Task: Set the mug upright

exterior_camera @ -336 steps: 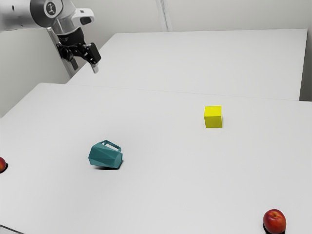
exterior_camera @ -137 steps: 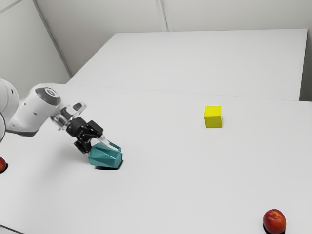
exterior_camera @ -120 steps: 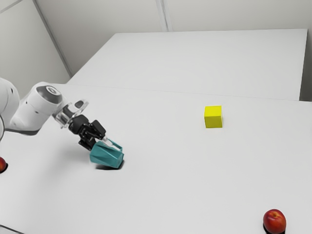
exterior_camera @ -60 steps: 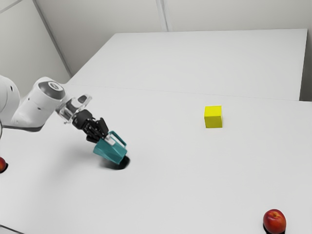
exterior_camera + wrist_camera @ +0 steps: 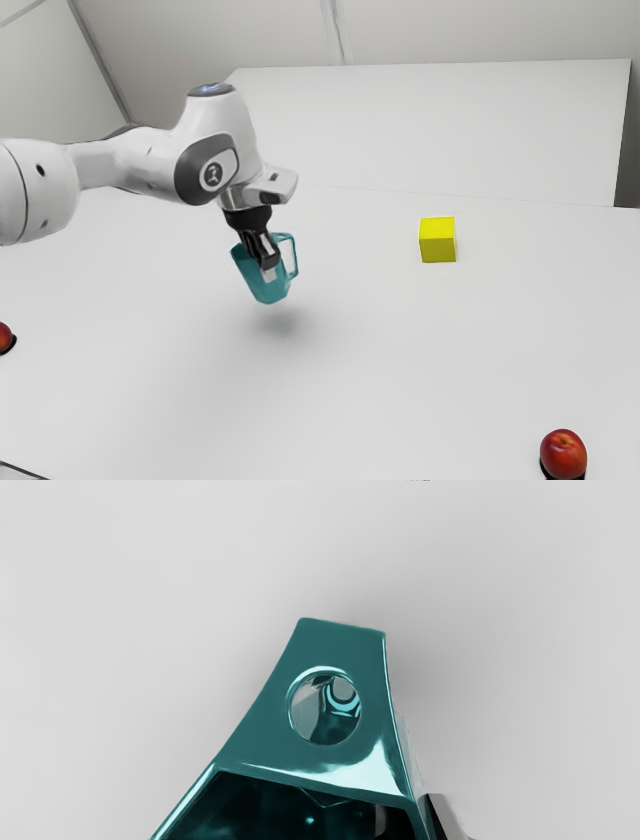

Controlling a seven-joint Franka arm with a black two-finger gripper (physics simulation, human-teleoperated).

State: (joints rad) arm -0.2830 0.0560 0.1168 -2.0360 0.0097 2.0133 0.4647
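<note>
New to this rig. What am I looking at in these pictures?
It's a simulated robot arm with a black two-finger gripper at its end.

The exterior view comes from a camera at the arm's side. The wrist view comes from a camera on the arm's hand, looking down past the teal mug: you see its handle and its dark open mouth.

The gripper holds the mug, which hangs above the table, tilted, its shadow beneath it.

On the table are a yellow cube, a red fruit toward the exterior view's right, and another red, round thing cut off at its left edge.
</note>
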